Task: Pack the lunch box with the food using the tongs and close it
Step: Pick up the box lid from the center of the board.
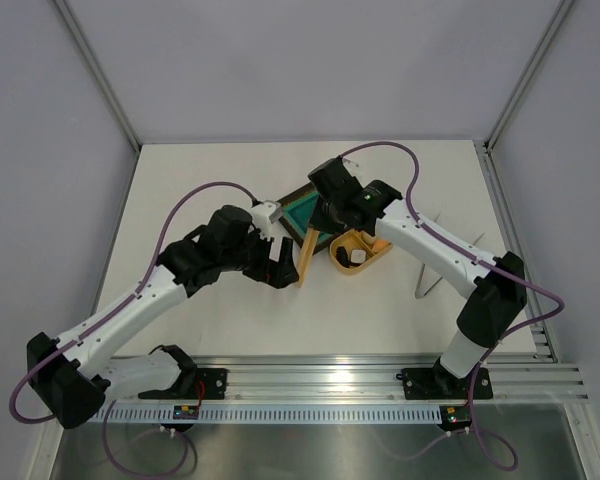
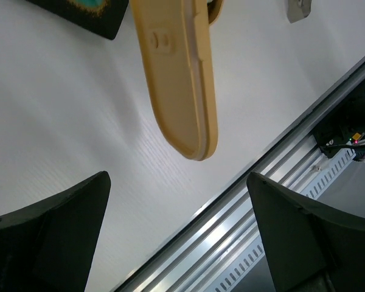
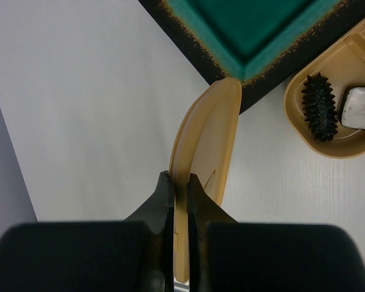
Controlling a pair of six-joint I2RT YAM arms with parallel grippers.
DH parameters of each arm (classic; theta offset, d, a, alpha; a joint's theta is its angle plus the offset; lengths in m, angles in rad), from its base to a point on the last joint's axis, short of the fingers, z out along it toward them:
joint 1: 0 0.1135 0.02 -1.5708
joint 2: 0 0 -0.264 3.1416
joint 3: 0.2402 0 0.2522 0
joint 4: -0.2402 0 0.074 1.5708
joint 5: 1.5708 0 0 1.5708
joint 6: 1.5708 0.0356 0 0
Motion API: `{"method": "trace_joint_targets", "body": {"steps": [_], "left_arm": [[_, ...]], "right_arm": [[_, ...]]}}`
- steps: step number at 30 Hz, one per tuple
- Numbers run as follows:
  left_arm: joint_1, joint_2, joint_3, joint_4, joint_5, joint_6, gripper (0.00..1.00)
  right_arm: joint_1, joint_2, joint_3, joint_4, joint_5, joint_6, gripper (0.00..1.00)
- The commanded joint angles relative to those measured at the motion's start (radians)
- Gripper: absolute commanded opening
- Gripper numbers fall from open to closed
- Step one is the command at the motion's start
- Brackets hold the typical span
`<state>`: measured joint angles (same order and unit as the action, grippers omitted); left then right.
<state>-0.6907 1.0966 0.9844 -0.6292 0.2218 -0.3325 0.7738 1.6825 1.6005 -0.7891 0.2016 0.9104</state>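
The yellow-orange lid (image 3: pixel 207 140) is held on edge above the table, and my right gripper (image 3: pixel 177 179) is shut on its rim. From above the lid (image 1: pixel 307 255) shows as a thin strip between the two grippers. My left gripper (image 2: pixel 177 179) is wide open just short of the lid (image 2: pixel 176 79), touching nothing. The lunch box (image 1: pixel 378 262) lies open to the right of the lid. It holds food: a dark spiky piece (image 3: pixel 319 106) and a white cube (image 3: pixel 359 106). The silver tongs (image 1: pixel 427 272) lie on the table further right, held by neither gripper.
A square dark-rimmed teal plate (image 1: pixel 302 212) sits just behind the lid, under the right wrist. The aluminium rail (image 1: pixel 330 378) runs along the near table edge. Grey walls enclose the table on the left, back and right.
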Motion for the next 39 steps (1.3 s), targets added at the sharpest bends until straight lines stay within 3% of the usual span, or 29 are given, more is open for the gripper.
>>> {"method": "trace_joint_targets", "body": {"steps": [1, 8, 13, 16, 21, 22, 24, 25, 27, 28, 30, 32, 33, 34, 36, 39], "left_arm": [[-0.018, 0.041, 0.065, 0.106, -0.004, 0.020, 0.99], [-0.032, 0.135, 0.077, 0.180, 0.065, -0.007, 0.96], [-0.058, 0.192, 0.125, 0.171, -0.005, -0.002, 0.91], [-0.067, 0.206, 0.128, 0.164, -0.038, 0.001, 0.83], [-0.072, 0.212, 0.129, 0.168, -0.065, -0.002, 0.52], [-0.072, 0.207, 0.129, 0.168, -0.068, -0.002, 0.39], [-0.072, 0.203, 0.134, 0.158, -0.076, 0.000, 0.27], [-0.073, 0.201, 0.134, 0.157, -0.081, 0.000, 0.15], [-0.072, 0.198, 0.137, 0.145, -0.093, -0.003, 0.00], [-0.072, 0.198, 0.135, 0.141, -0.091, -0.003, 0.00], [-0.070, 0.194, 0.135, 0.140, -0.067, -0.008, 0.00], [-0.070, 0.183, 0.135, 0.140, -0.038, -0.019, 0.00], [-0.069, 0.180, 0.137, 0.140, -0.027, -0.019, 0.00], [-0.069, 0.175, 0.140, 0.135, -0.013, -0.019, 0.00], [-0.058, 0.164, 0.143, 0.128, 0.011, -0.020, 0.00], [-0.020, 0.161, 0.152, 0.117, 0.089, -0.026, 0.00]], "right_arm": [[-0.001, -0.032, 0.029, -0.001, 0.041, 0.030, 0.00], [-0.001, -0.040, 0.033, -0.006, 0.039, 0.030, 0.00], [-0.001, -0.044, 0.032, -0.002, 0.030, 0.039, 0.00], [-0.002, -0.050, 0.030, 0.001, 0.024, 0.045, 0.00], [-0.001, -0.049, 0.030, 0.011, 0.018, 0.048, 0.00], [-0.002, -0.047, 0.030, 0.011, 0.015, 0.050, 0.00], [-0.001, -0.050, 0.030, 0.017, 0.012, 0.047, 0.00], [-0.001, -0.052, 0.030, 0.019, 0.010, 0.045, 0.00], [-0.002, -0.059, 0.030, 0.021, 0.010, 0.038, 0.01], [-0.001, -0.063, 0.029, 0.021, 0.015, 0.038, 0.02], [-0.002, -0.075, 0.029, 0.021, 0.015, 0.030, 0.12], [-0.007, -0.084, 0.029, 0.025, 0.013, 0.009, 0.32], [-0.010, -0.101, 0.027, 0.024, 0.016, 0.001, 0.57], [-0.013, -0.113, 0.026, 0.025, 0.025, -0.014, 0.66], [-0.028, -0.156, 0.015, 0.022, 0.035, -0.028, 0.80], [-0.050, -0.248, -0.036, 0.037, 0.070, -0.071, 0.86]]}}
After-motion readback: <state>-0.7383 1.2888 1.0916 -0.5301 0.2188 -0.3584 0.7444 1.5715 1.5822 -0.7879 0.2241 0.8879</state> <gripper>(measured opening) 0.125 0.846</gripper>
